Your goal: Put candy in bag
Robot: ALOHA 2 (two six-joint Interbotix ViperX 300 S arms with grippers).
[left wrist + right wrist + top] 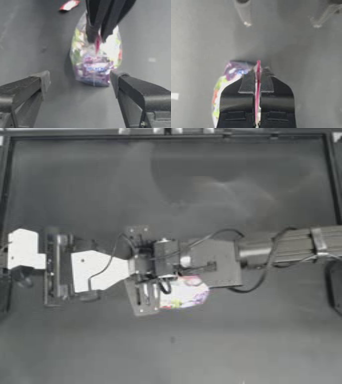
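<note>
From above, the right arm reached across the middle of the dark tabletop (200, 188) and its gripper (175, 278) sat over the bag (186, 293), which showed as a colourful patch just under the wrist. The left gripper (143, 295) lay right beside the bag, on the side away from the right arm's base; the candy could not be made out there. In the left wrist view, the left fingers (40, 82) stood wide apart, both short of the bag (95, 62) and clear of it. The bag hung upright, its pink strip pinched between the right gripper's (97, 37) dark fingers, which came down onto its upper end. The candy (69, 5) lay on the tabletop (33, 45) beyond the bag, well apart from it. In the right wrist view, the right fingers (248, 85) were pressed together on the bag's pink strip (258, 67), with the bag (226, 80) bulging out to one side. The left gripper's spread fingertips (246, 22) showed beyond the bag.
</note>
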